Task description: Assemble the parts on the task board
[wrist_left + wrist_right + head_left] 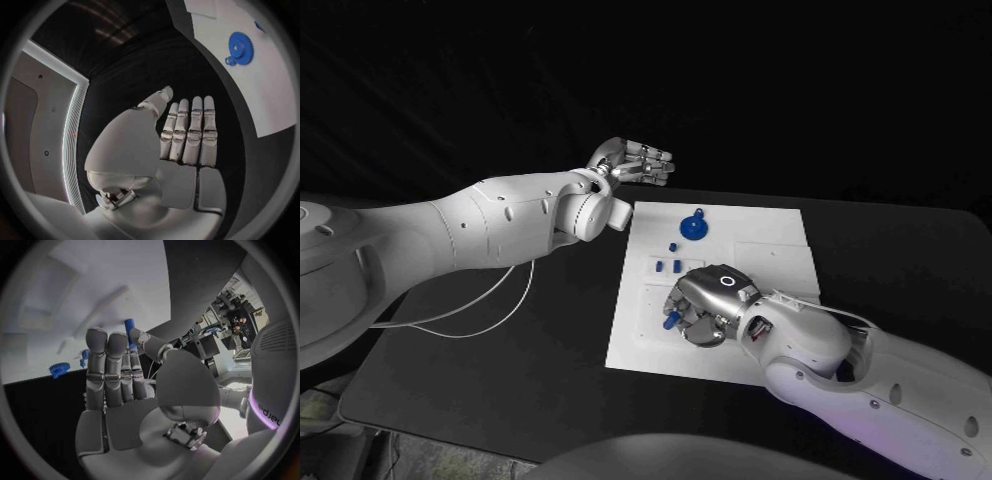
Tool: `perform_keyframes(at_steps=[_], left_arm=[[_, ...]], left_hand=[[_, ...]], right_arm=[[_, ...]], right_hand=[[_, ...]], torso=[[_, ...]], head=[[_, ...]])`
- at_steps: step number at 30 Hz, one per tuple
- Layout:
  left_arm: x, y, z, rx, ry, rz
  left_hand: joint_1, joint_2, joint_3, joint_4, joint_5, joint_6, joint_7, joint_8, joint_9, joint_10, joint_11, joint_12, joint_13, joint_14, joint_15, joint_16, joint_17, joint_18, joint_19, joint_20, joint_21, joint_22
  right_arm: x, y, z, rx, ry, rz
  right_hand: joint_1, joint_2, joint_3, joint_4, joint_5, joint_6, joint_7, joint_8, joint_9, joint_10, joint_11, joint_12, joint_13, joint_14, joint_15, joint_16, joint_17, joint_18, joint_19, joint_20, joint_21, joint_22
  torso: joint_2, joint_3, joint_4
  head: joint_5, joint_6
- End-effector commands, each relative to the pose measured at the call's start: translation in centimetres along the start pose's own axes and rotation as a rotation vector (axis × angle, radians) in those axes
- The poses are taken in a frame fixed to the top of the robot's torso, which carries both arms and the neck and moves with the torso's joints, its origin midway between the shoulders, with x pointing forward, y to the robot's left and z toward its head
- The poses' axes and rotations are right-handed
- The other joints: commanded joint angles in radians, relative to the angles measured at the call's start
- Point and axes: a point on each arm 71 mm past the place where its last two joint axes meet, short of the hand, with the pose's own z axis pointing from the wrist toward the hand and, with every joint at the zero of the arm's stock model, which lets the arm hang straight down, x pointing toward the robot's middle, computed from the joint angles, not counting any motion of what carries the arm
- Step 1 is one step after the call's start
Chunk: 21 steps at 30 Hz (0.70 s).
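My right hand [708, 305] pinches a small blue peg [129, 330] over the white board [776, 255].
My thumb and fingers are clamped on that peg above the board's near-left part. My left hand [635, 162] hangs past the board's far-left corner, fingers straight, side by side, holding nothing. A blue gear [694, 229] lies near the far edge, with small blue pieces [666, 266] between it and my right hand.
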Motion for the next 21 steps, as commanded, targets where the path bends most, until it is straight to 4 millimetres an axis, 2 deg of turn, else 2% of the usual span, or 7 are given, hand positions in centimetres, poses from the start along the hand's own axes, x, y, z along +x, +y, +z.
perform_keyframes(at_steps=[1,11,21], left_arm=[[0.2,-0.1,0.0,0.012,0.011,-0.01],[0.2,-0.1,0.0,0.012,0.014,-0.011],[0.3,-0.1,0.1,0.01,0.015,-0.012]], left_hand=[[-0.001,0.009,-0.004,0.005,-0.003,-0.008,0.001,0.002,0.001,-0.009,-0.001,-0.003,-0.001,-0.006,0.001,-0.004,-0.001,-0.006,0.007,0.001,0.006,-0.013],[-0.001,0.009,-0.004,0.005,-0.003,-0.008,0.001,0.002,0.001,-0.009,-0.001,-0.003,-0.001,-0.006,0.001,-0.004,-0.001,-0.006,0.007,0.001,0.006,-0.013],[0.0,0.009,-0.004,0.005,-0.004,-0.008,0.001,0.002,0.001,-0.01,-0.001,-0.003,-0.001,-0.007,0.001,-0.004,-0.001,-0.006,0.007,0.002,0.006,-0.017]], right_arm=[[0.2,0.0,0.0,0.004,0.02,-0.021],[0.6,-0.1,0.5,0.027,0.051,-0.054],[1.4,0.3,0.9,0.026,0.082,-0.081]], right_hand=[[-0.003,0.009,0.005,-0.002,0.003,0.009,0.001,0.003,0.009,0.009,0.0,0.003,-0.001,0.0,-0.005,0.0,-0.001,0.017,0.039,-0.005,-0.001,0.001],[-0.005,0.008,0.003,-0.001,0.011,0.008,0.002,0.003,0.007,0.007,0.001,0.003,-0.003,-0.001,-0.003,0.0,-0.002,0.016,0.037,-0.004,-0.009,0.001],[-0.005,0.004,-0.009,0.0,0.028,0.007,0.003,0.003,0.003,0.004,0.001,0.003,-0.006,-0.004,-0.001,0.0,-0.004,0.015,0.035,-0.001,-0.019,0.003]], torso=[[0.001,-0.0005,-0.0007],[0.001,-0.0008,0.0014],[0.001,-0.0017,0.0005]], head=[[0.001,-0.001],[-0.001,-0.001],[0.0,0.002]])
